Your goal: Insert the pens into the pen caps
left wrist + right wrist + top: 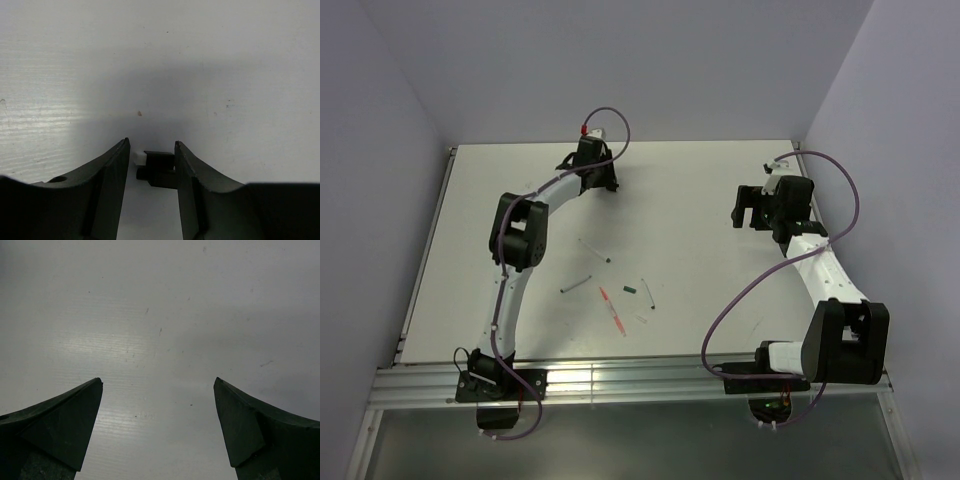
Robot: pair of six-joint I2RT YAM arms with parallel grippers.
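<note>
In the top view several thin pens lie mid-table: a whitish pen (594, 249), a grey one (577, 284), a red-pink pen (611, 308) and another thin whitish stick (647, 293). A dark green cap (629, 291) and a pale clear cap (643, 320) lie among them. My left gripper (600, 178) is far back on the table, away from the pens. In the left wrist view it (151, 142) is partly closed round a small black cap (159, 170) with a white end. My right gripper (745, 205) (158, 381) is wide open and empty over bare table.
The white table (700, 180) is walled by lilac panels at the back and sides. A metal rail (620, 380) runs along the near edge between the two arm bases. Purple cables loop beside each arm.
</note>
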